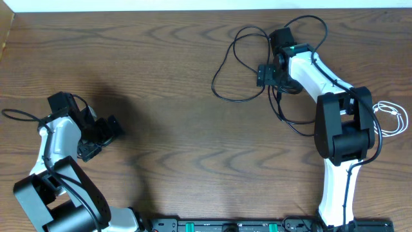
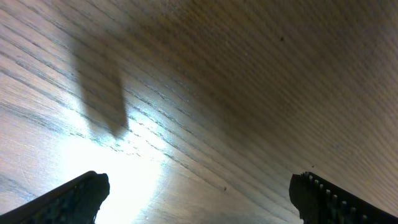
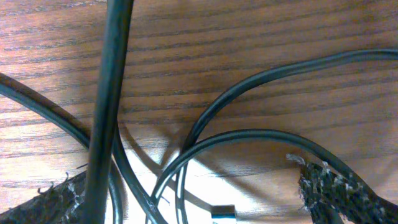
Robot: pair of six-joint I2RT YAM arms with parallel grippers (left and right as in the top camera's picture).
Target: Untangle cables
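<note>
2 open grippers, and a cable mess under the right one.

The right gripper [image 3: 205,202] has its jaws wide open and holds nothing. It hangs low over the black cables [image 3: 249,133], which curve and cross on the wood table [image 1: 167,77] right under it. A small shiny plug [image 3: 224,214] shows between its 2 fingers. I cannot tell if the fingers touch a cable. From above, thin black loops spread out to the left of the right gripper, above it and below it. The white cable [image 1: 394,118] lies well to the right of the right gripper, past the arm, in a small loose bunch, apart from the black ones. The left gripper [image 1: 104,138] is far to the left of the right gripper. Its jaws are wide open too, with only bare wood between them.
</note>
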